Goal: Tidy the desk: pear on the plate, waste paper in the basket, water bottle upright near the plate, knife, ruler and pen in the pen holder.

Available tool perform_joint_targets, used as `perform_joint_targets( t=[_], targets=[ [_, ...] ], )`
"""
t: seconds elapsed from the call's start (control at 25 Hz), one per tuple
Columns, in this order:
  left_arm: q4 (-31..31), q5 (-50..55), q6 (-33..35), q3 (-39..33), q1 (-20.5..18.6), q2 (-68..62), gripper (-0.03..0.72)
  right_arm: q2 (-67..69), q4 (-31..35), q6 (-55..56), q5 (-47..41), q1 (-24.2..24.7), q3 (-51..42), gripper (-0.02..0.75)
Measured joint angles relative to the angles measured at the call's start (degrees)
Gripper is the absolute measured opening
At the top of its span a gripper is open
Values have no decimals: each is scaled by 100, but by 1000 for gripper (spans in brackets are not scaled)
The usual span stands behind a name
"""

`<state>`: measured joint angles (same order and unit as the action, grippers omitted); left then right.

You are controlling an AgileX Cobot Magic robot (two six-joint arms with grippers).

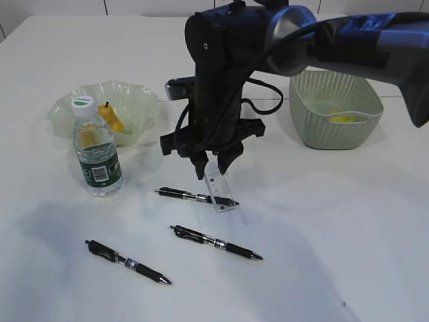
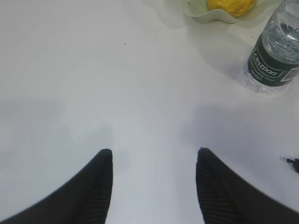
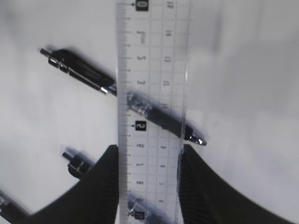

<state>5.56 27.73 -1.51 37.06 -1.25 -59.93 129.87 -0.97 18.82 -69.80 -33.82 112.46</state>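
Observation:
My right gripper (image 1: 211, 159) reaches in to the middle of the desk (image 1: 322, 221), shut on the clear ruler (image 1: 220, 191), which hangs slanted over a black pen (image 1: 184, 194). In the right wrist view the ruler (image 3: 152, 84) is pinched edge to edge in the gripper (image 3: 149, 150), with a pen (image 3: 79, 69) under it. Two more pens (image 1: 214, 242) (image 1: 127, 262) lie nearer the front. The pear (image 1: 110, 118) sits in the plate (image 1: 137, 100); the water bottle (image 1: 97, 151) stands upright beside it. My left gripper (image 2: 153, 154) is open over bare desk. Pen holder and knife are out of view.
The basket (image 1: 335, 111) stands at the back right with something yellow (image 1: 345, 118) inside. In the left wrist view the bottle (image 2: 275, 51), the plate rim (image 2: 205, 16) and the pear (image 2: 231, 5) are at the upper right, and a pen tip (image 2: 292, 162) shows at the right edge.

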Motion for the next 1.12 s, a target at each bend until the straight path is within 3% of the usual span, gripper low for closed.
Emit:
perform_joint_targets(
  t=[0.48,0.76,1.12],
  targets=[
    [0,0,0,0,0,0,402,2,-907,18,-2,0,860,271],
    [0,0,0,0,0,0,402,12,-1147,132,101,10,902,271],
    [0,0,0,0,0,0,402,14,-1168,132,137,369,902,271]
  ],
)
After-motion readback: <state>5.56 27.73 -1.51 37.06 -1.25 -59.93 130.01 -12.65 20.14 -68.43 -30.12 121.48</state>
